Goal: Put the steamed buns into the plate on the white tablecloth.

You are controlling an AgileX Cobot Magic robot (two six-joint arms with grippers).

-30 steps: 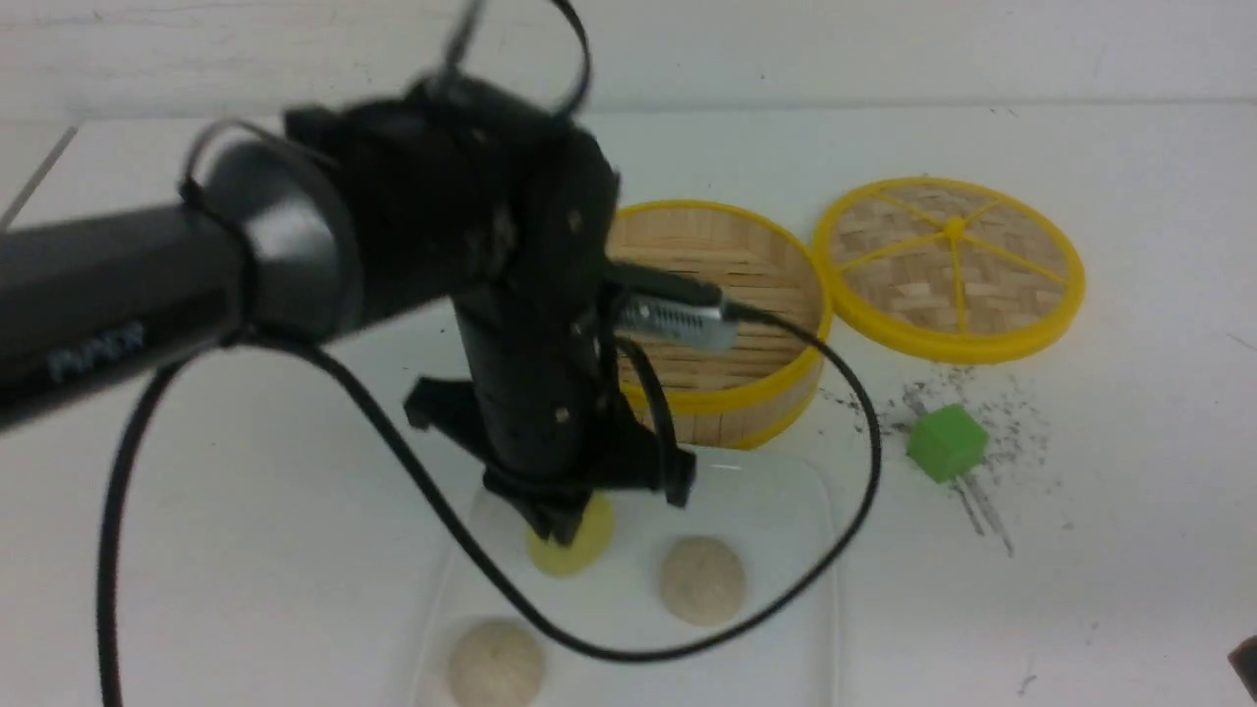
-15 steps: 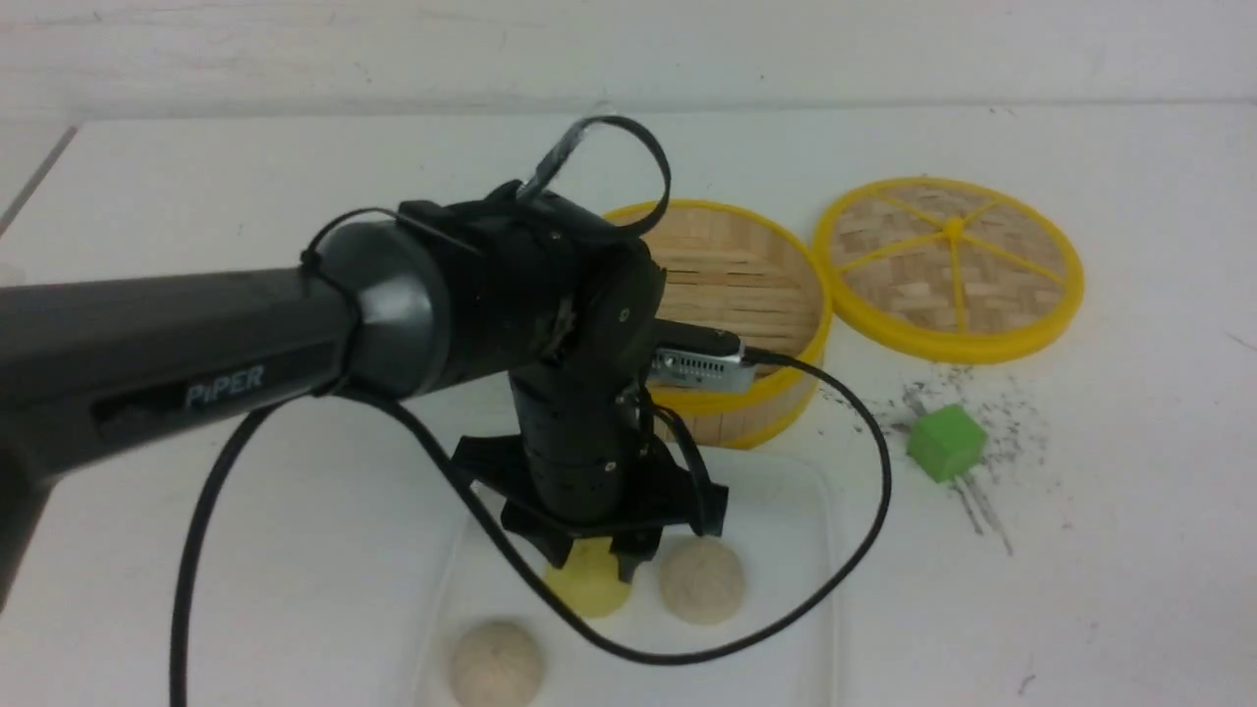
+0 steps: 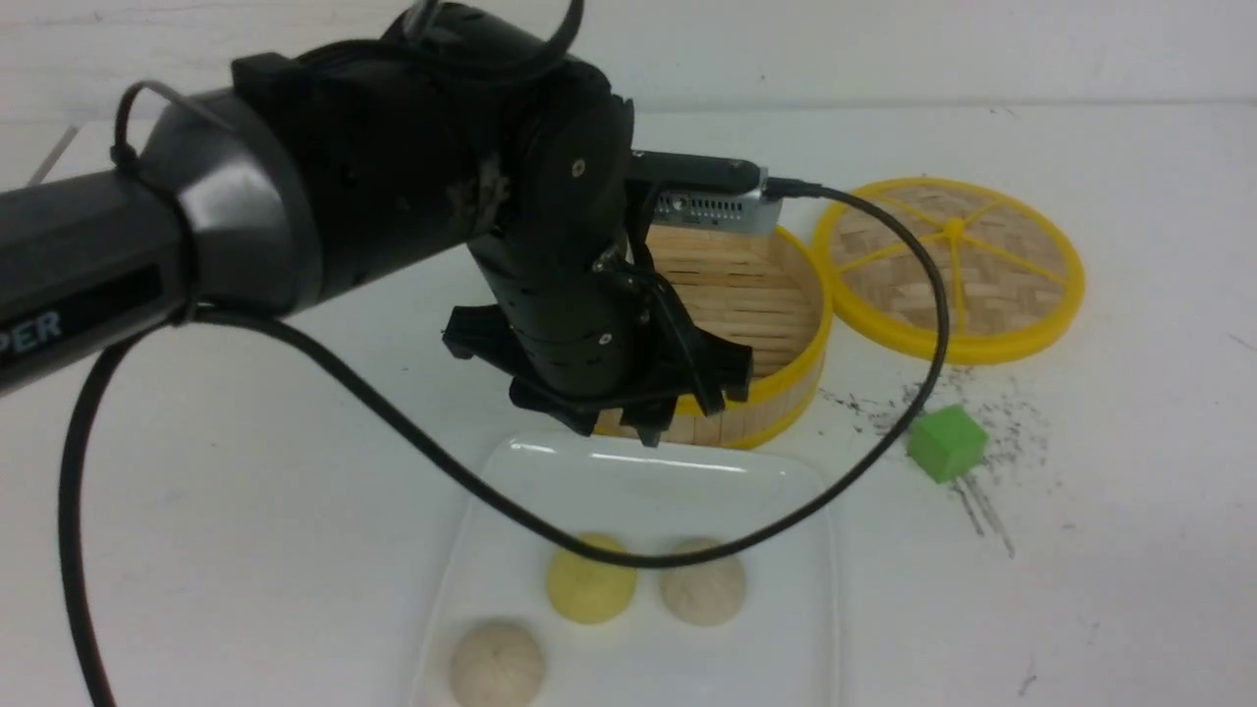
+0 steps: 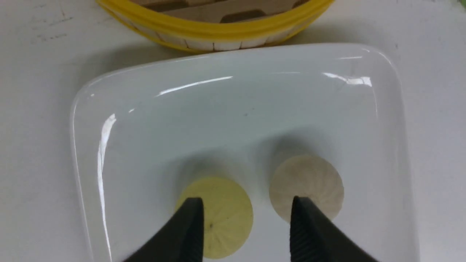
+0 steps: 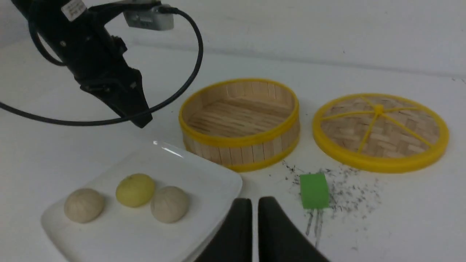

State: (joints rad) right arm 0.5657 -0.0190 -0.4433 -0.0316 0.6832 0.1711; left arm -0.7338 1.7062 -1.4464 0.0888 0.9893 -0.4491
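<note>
Buns (image 3: 591, 579) on the plate (image 3: 766, 628), beneath the raised left pincer (image 3: 621, 432).

My left arm (image 3: 383, 187) is matte black, with a glossy grey rounded collar (image 3: 250, 201), white lettering (image 3: 31, 334) ending in "PER", small silver screws (image 3: 577, 168), a silver vented camera housing (image 3: 712, 208) and a looping black cable (image 3: 628, 560).

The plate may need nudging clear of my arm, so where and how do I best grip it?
Probably by the rim of the white rectangular plate on its right side, coming from the right: in the front view that straight edge faces open cloth, while the bamboo steamer crowds the far edge.
</note>
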